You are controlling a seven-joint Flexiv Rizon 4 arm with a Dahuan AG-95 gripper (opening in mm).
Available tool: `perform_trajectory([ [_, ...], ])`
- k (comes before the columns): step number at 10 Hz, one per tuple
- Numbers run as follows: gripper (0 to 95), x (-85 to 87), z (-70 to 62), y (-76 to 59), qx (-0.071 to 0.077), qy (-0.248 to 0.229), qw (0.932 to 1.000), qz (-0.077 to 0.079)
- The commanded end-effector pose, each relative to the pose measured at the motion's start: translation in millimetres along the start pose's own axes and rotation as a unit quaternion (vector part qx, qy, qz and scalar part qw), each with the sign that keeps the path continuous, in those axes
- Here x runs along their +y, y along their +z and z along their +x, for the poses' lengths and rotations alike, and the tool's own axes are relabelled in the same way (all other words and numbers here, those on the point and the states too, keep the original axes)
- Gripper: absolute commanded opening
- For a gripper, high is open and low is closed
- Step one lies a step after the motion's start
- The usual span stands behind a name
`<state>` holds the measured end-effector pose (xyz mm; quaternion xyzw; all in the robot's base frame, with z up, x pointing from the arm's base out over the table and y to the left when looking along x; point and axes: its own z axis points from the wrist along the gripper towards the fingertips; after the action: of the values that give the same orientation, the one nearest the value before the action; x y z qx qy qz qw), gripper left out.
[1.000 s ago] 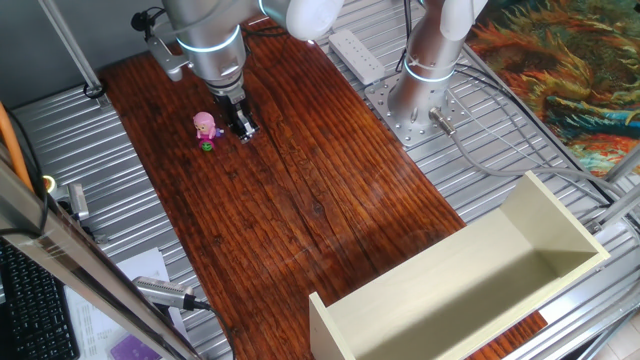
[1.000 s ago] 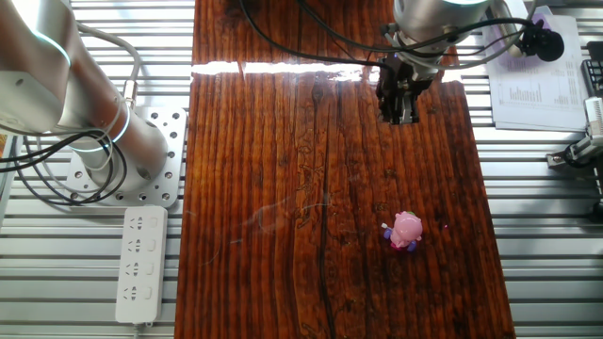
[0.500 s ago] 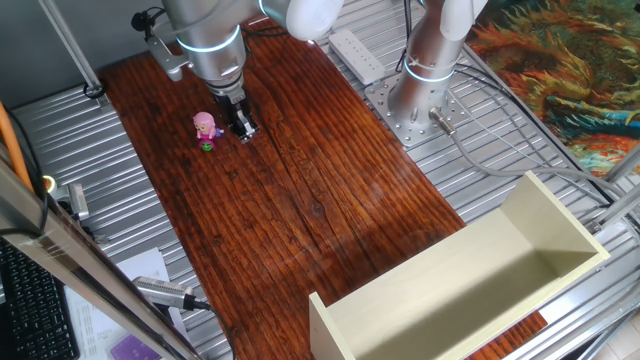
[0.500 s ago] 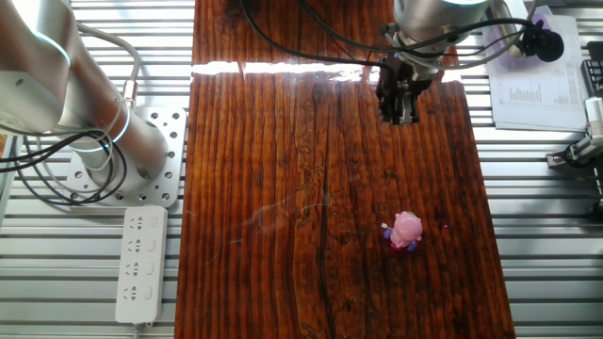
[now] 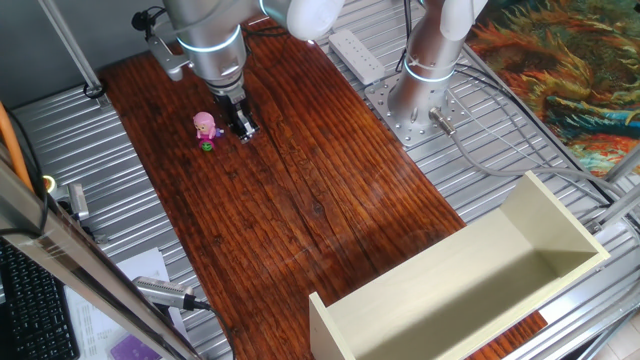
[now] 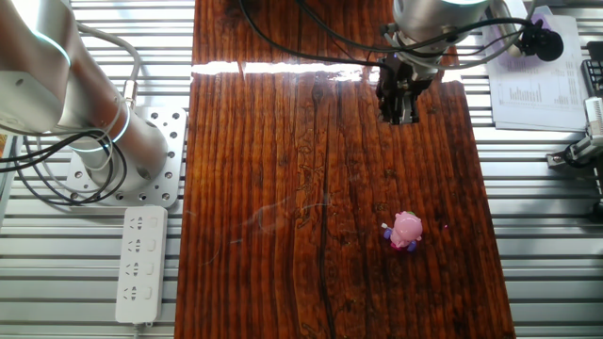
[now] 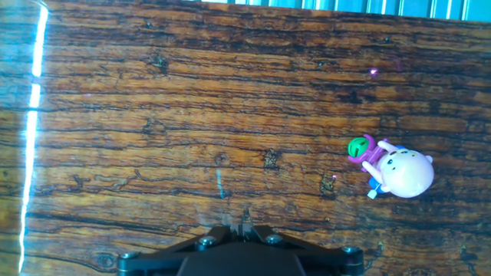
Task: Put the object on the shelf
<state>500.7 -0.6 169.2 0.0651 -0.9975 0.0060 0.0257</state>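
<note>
The object, a tiny pink toy figure [image 5: 206, 127] with a round head and purple and green bits, stands on the dark wooden tabletop [image 5: 300, 210]. It also shows in the other fixed view [image 6: 406, 229] and at the right of the hand view [image 7: 395, 169]. My gripper [image 5: 243, 128] hangs well above the wood beside the toy, apart from it, with its jaws together and nothing between them. It also shows in the other fixed view [image 6: 400, 111] and the hand view [image 7: 245, 221]. The cream shelf [image 5: 560, 235] lies open at the table's near right corner, far from both.
A second arm's base [image 5: 425, 100] is bolted to the metal surface to the right of the wood, with a white power strip [image 5: 355, 52] behind it. Papers [image 6: 542, 85] and a keyboard [image 5: 30, 310] lie off the wood.
</note>
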Motion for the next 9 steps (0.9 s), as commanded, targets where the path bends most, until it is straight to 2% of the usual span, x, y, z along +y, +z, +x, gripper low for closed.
perform_trajectory([
  [1, 0.0, -5.8, -6.1, 9.4, -0.005, -0.003, 1.0, 0.002],
  [3, 0.0, -13.0, -16.6, 20.6, -0.009, -0.012, 0.9999, 0.004],
  [4, 0.0, -14.1, -18.8, 21.9, -0.01, -0.013, 0.9999, 0.005],
  [6, 0.0, -24.9, -34.9, 29.4, -0.008, -0.032, 0.9992, 0.021],
  [8, 0.0, -38.6, -41.6, 32.9, -0.008, -0.047, 0.9986, 0.022],
  [9, 0.0, -50.9, -43.4, 35.6, -0.008, -0.058, 0.9979, 0.026],
])
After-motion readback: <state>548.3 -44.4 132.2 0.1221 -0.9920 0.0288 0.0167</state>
